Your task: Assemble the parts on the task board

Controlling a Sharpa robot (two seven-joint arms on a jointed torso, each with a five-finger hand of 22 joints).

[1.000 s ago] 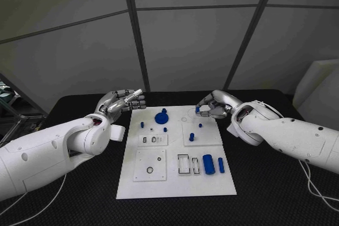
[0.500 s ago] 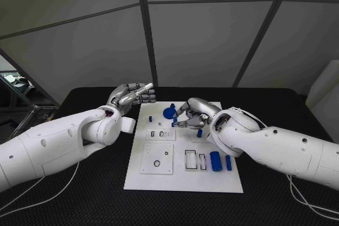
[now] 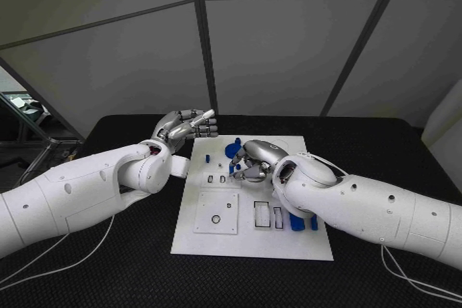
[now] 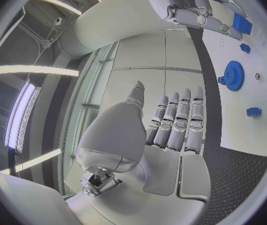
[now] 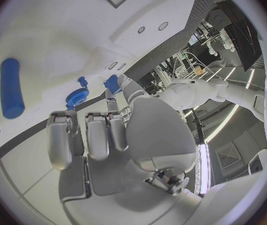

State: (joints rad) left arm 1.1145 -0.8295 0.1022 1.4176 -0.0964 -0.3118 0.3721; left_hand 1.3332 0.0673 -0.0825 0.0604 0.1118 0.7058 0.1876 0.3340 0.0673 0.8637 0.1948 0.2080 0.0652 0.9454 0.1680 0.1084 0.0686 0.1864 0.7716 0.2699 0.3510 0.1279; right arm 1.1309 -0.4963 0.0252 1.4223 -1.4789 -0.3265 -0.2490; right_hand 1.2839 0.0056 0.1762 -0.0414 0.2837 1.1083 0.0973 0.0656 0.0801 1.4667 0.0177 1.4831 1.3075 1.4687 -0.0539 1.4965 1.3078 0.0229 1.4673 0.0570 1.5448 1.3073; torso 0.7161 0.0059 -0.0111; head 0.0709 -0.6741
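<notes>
Even soft light, fisheye-warped wrist views

You see the black table (image 3: pixel 385 161) under everything, and a thin white cable (image 3: pixel 58 249) that lies across its surface near the front.

This looks like a robotics lab or test cell. A black, textured desk (image 3: pixel 385 147) stands against pale grey wall panels (image 3: pixel 279 54) split by dark metal struts (image 3: pixel 204 47). Long strip lights (image 4: pixel 27 70) line the ceiling in the left wrist view. On the desk lies a flat white rectangular task board (image 3: pixel 252 244) with cut-out slots, a bench-test fixture.
</notes>
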